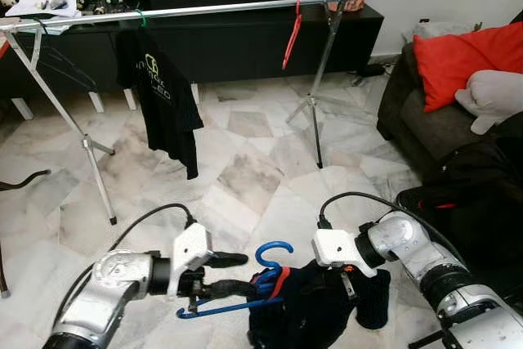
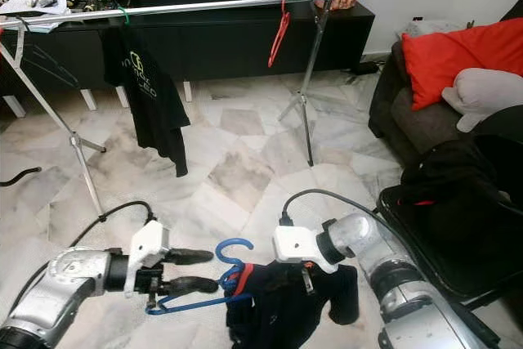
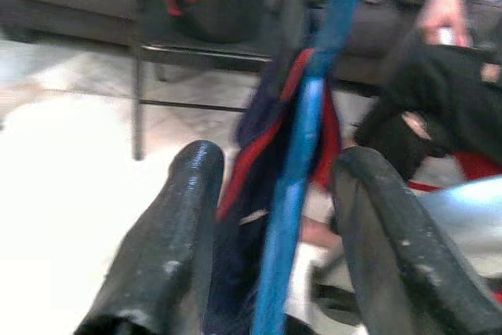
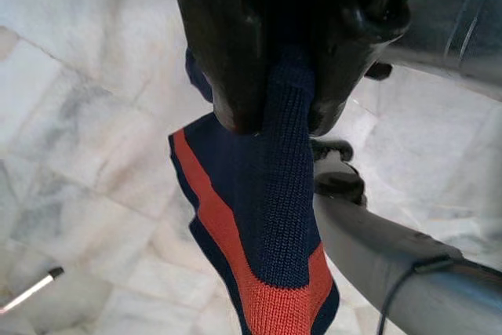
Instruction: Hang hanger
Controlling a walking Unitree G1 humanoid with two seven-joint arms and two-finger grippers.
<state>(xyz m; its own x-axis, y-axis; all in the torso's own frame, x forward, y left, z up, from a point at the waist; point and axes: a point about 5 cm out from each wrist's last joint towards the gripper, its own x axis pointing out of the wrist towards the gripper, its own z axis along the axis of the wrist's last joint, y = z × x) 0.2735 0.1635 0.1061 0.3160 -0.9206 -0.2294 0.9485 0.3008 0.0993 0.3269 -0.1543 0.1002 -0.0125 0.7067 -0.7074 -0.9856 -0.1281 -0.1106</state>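
A blue hanger (image 1: 274,249) with a dark navy garment (image 1: 310,310) bunched at its neck hangs low over the marble floor, between my two arms. My left gripper (image 1: 233,274) is open, one black finger on each side of the hanger's blue bar (image 3: 302,154) with a gap on both sides. My right gripper (image 4: 286,115) is shut on the navy knit cloth with its red stripe (image 4: 267,288), pinching a fold from above at the garment's right side. The silver clothes rail (image 1: 204,10) stands ahead, across the room.
On the rail hang a black T-shirt (image 1: 163,96) on a green hanger and a bare red hanger (image 1: 290,34). Behind it is a black TV cabinet (image 1: 245,38). A dark sofa with a red cushion (image 1: 458,55) and a black bag (image 1: 482,194) stand at the right.
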